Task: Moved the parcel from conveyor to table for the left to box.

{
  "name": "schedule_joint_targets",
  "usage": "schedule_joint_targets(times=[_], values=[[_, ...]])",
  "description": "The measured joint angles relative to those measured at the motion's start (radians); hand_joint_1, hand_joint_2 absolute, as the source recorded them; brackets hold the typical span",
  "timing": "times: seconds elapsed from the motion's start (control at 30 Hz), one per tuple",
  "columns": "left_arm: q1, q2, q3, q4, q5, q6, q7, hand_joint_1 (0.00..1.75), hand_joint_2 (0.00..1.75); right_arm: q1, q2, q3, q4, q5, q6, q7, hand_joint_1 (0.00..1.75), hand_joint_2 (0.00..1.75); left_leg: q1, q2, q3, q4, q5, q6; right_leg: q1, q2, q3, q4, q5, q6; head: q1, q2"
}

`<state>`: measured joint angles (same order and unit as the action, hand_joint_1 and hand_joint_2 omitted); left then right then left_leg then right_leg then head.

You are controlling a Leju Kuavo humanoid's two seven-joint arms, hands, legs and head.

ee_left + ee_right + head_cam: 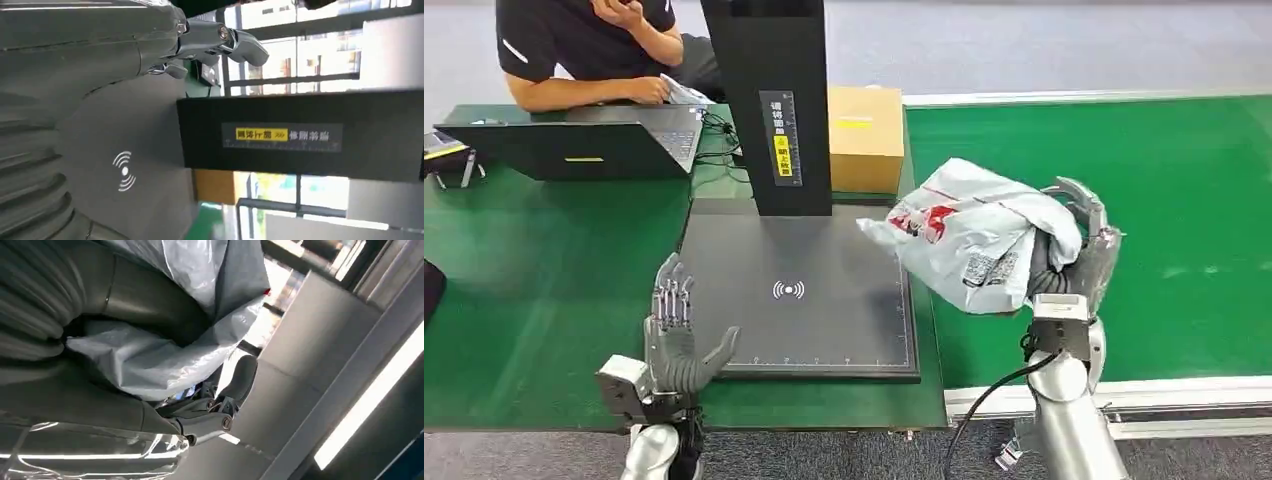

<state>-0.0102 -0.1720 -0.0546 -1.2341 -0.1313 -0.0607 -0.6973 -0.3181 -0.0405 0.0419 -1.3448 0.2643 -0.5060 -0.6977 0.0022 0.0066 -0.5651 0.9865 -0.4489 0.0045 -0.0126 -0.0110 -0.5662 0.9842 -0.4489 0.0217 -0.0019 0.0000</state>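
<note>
silver forearms frame the bench as the humanoid's right hand (pixel 1074 250) clutches a grey plastic parcel (pixel 974 235), raised above the line where the green conveyor (pixel 1144 200) meets the dark scanning pad (pixel 804 300). from the right wrist camera, film bunches tightly around the thumb and the fingers (pixel 240 377) wrap under the bag. left hand (pixel 674 340) waits near the pad's front left corner, released, fingers up and apart, holding nothing. a black scanner column (pixel 769 100) rises from the pad's back edge, with a cardboard box (pixel 864 135) behind it. a person (pixel 594 45) sits at a laptop (pixel 574 145) at the far left.

likely stage: mid-carry. to finish well, the bag seems best swung left and kept high enough for its sagging corner to clear the pad edge, then lowered flat onto open pad in front of the column, within the left hand's reach. slack film could snag the fingers, so opening them fully before lifting away looks wise.
</note>
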Motion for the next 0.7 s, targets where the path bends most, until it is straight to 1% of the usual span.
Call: schedule_joint_targets(times=[0.13,0.27,0.4,0.57,0.7], values=[[-0.025,0.000,-0.003,0.002,0.021,0.020,-0.004,0.00,1.75,-0.100,0.044,0.067,0.106,0.064,0.090,0.000,1.75,1.75,0.000,0.001,0.001,0.000,0.001,-0.001,0.000,0.001,0.000,0.001,0.000,0.000,0.000,0.000],[-0.045,0.000,-0.011,0.010,0.028,0.028,-0.004,0.00,1.75,-0.204,0.086,0.155,0.289,0.143,0.182,0.007,1.75,1.75,0.000,0.001,0.001,0.000,0.002,-0.001,0.001,0.000,0.000,0.001,0.001,-0.001,-0.001,0.000],[-0.055,-0.003,-0.018,0.017,0.031,0.022,-0.004,0.00,1.75,-0.285,0.116,0.228,0.460,0.176,0.279,0.034,1.75,1.75,0.000,0.001,0.001,0.000,0.002,-0.001,0.001,0.000,0.000,0.001,0.001,-0.001,0.000,0.000],[-0.067,-0.003,-0.024,0.031,0.029,0.011,-0.004,0.00,1.75,-0.345,0.142,0.290,0.615,0.188,0.376,0.006,1.75,1.75,0.000,0.001,0.001,0.000,0.002,-0.001,0.000,0.000,0.000,0.001,0.001,-0.001,0.000,0.000],[-0.069,-0.005,-0.026,0.040,0.028,0.011,-0.004,0.00,1.75,-0.354,0.157,0.340,0.649,0.135,0.440,0.002,1.75,1.75,0.000,0.001,0.001,0.000,0.002,-0.001,0.000,0.000,0.000,0.001,0.001,-0.001,0.000,0.000]])
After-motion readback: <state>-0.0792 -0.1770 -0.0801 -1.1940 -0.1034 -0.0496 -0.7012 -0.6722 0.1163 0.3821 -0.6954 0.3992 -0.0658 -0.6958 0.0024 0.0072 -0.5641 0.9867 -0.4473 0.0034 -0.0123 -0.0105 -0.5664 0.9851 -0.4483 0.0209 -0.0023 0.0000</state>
